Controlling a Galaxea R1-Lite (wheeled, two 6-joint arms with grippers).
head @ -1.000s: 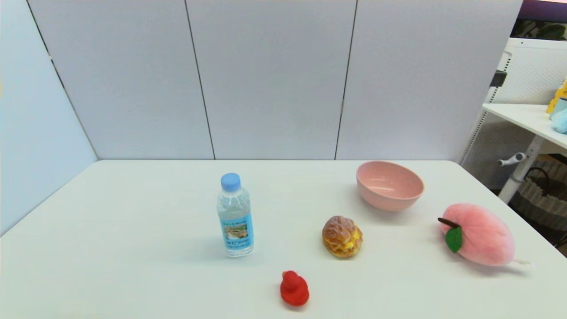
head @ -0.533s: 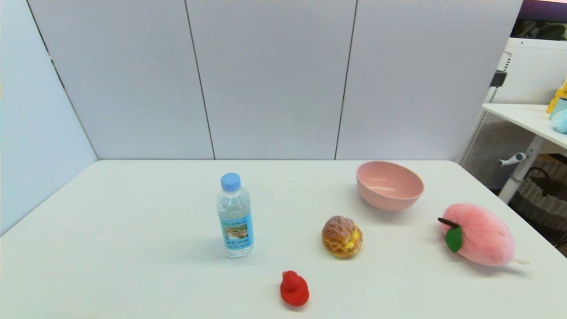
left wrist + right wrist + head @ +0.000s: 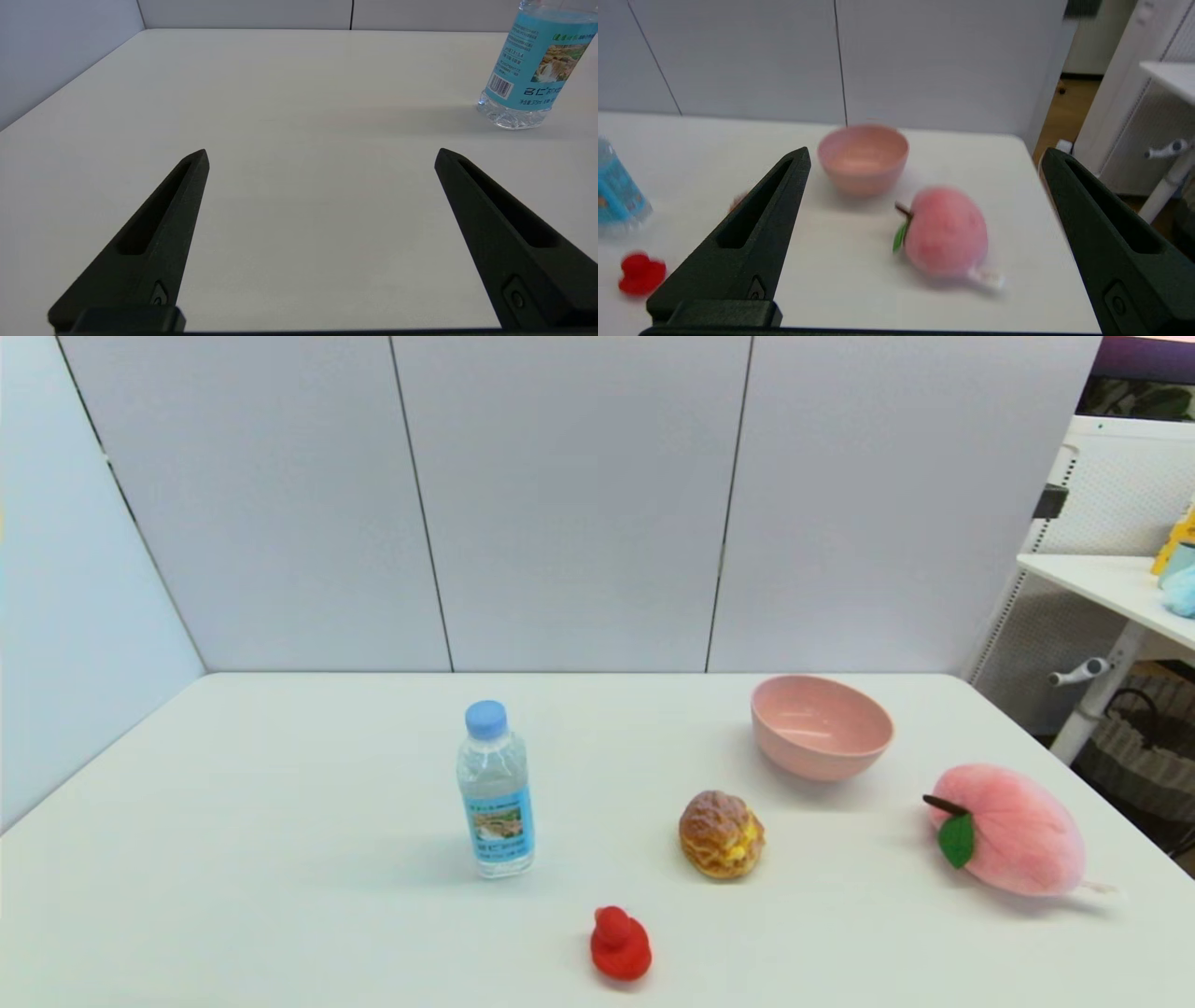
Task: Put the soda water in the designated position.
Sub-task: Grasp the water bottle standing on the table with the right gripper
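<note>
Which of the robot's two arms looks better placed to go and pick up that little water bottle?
Probably the left. The soda water stands upright left of the table's middle, and the open left gripper has it close ahead, nothing between. The open right gripper faces the pink bowl and plush peach.

We note both arms out of the head view. Left gripper (image 3: 321, 156) low over the surface, jaws spread wide, empty. Right gripper (image 3: 924, 156) likewise spread, empty.
</note>
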